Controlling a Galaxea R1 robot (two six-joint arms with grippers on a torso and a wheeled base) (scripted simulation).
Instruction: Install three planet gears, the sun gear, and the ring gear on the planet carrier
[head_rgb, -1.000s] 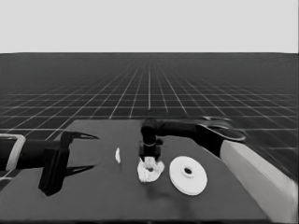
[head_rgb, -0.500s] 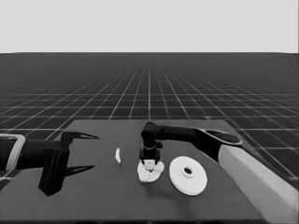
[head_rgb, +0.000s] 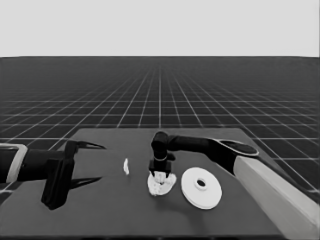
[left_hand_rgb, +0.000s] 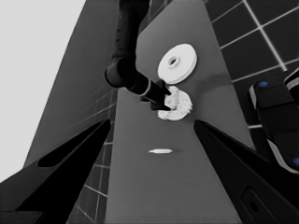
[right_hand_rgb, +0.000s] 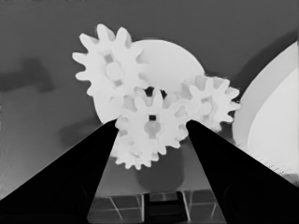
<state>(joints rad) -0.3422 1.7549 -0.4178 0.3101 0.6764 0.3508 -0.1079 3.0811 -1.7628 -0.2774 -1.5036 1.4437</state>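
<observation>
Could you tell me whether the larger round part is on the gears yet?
Not yet: the larger round part lies on the table beside the smaller round part, whose gears remain uncovered.

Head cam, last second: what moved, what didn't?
The right tool came down onto the gears stacked on the smaller round part; its fingers now straddle the centre gear, and the elbow swung slightly nearer. Unchanged: the larger round part, the thin white piece, and the parked left tool at the table's left end.

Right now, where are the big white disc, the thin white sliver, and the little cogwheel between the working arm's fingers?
Big white disc (head_rgb: 201, 187): head view, on its flat top beside the hole.
Thin white sliver (head_rgb: 126, 166): head view, its middle.
Little cogwheel (right_hand_rgb: 150, 122): right wrist view, near its centre hole.
</observation>
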